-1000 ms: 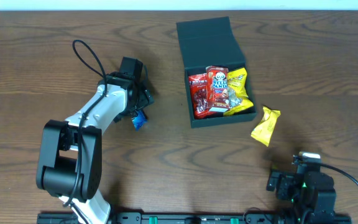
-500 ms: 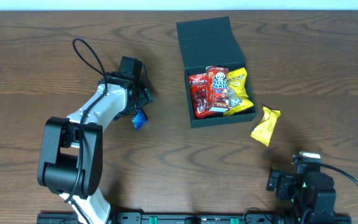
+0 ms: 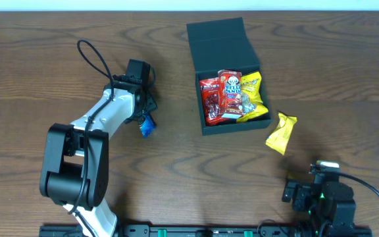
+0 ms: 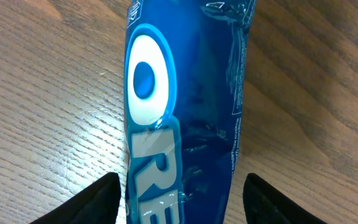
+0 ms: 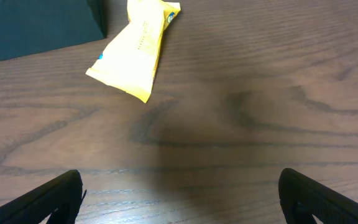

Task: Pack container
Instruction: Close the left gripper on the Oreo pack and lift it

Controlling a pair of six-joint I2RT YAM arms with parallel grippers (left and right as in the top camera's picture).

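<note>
One container (image 3: 237,126), dark teal square box, sits upper middle of the bench (image 3: 38,46), flap lid open and tipped back toward the far edge; three packets counted inside, side by side: one red packet (image 3: 210,100) on the left, one Hello Panda packet (image 3: 229,92) in the middle, one yellow packet (image 3: 252,92) on the right, plus a small silvery bit low between them that I cannot tell. Two packets out on the bench: one loose yellow packet (image 3: 281,132) just off the box's front right corner, apart from it, and one blue Oreo packet (image 4: 179,93) lying flat well left of the box. Two arms, two hands: left hand (image 4: 181,199) down over the blue Oreo packet, fingers spread either side of it with a thin gap each side, not pinching; right hand (image 5: 180,193) low at the near right edge, spread wide, holding nothing, loose yellow packet ahead of it
</note>
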